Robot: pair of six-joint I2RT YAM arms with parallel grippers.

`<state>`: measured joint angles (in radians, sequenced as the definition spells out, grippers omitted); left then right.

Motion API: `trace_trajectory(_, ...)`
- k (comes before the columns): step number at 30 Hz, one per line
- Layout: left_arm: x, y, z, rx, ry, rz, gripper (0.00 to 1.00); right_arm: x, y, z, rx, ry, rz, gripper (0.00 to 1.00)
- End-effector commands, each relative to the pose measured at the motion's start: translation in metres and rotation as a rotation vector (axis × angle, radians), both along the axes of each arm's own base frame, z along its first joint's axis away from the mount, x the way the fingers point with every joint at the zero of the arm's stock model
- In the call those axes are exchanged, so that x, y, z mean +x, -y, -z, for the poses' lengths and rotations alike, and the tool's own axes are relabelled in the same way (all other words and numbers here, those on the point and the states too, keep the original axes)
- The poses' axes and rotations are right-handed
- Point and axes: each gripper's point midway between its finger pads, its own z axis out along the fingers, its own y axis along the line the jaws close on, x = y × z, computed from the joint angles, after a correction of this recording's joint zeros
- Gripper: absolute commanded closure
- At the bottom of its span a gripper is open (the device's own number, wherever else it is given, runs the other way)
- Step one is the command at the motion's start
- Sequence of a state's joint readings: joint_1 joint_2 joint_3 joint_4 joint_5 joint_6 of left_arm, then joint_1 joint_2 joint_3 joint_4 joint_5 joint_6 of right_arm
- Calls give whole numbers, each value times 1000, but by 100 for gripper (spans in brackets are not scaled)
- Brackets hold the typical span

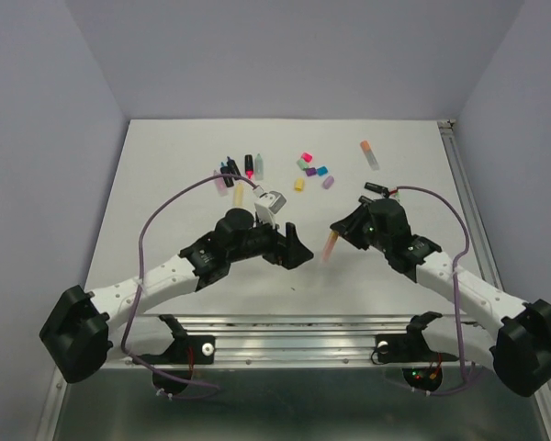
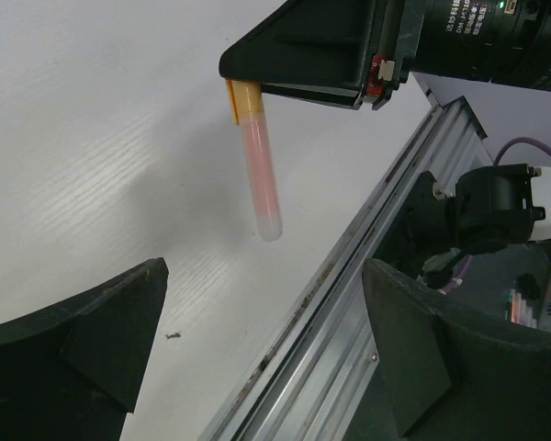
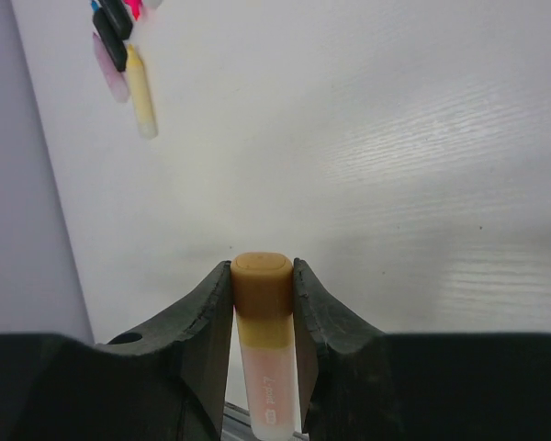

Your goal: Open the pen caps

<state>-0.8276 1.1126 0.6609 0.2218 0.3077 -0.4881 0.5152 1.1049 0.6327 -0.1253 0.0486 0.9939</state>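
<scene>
**Right gripper grips pink pen at its orange cap**

On the white table [image 1: 165, 220], the left gripper [image 1: 296, 250] hovers with its jaws spread wide and nothing between them. The right gripper [image 3: 262, 280] faces it, jaws closed on a pink pen [image 2: 262, 184] at its orange cap [image 2: 244, 99], above the table. Other pens [image 1: 239, 175] lie at the far side, with loose pen caps [image 1: 312, 169] beside them.
</scene>
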Motion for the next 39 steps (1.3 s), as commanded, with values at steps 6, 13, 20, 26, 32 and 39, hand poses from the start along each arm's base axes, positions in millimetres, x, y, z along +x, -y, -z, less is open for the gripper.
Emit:
trace_trajectory(6,-6,49,3,-25,10,124,1,-7,-6,-32,166,46,102,99)
trace_trajectory(13,4,77,10,13,16,155,8,-11,-10,-31,159,34,84,99)
trace_trajectory(20,5,92,18,28,5,186,29,-9,-14,-34,156,38,81,99)
trace_trajectory(26,3,102,23,31,-17,206,88,-4,-7,-30,126,42,123,99)
trace_trajectory(32,-2,105,31,30,-71,199,100,9,18,-17,0,44,247,99)
trace_trajectory(39,-48,100,32,-49,-142,211,100,37,81,-19,-289,93,560,99)
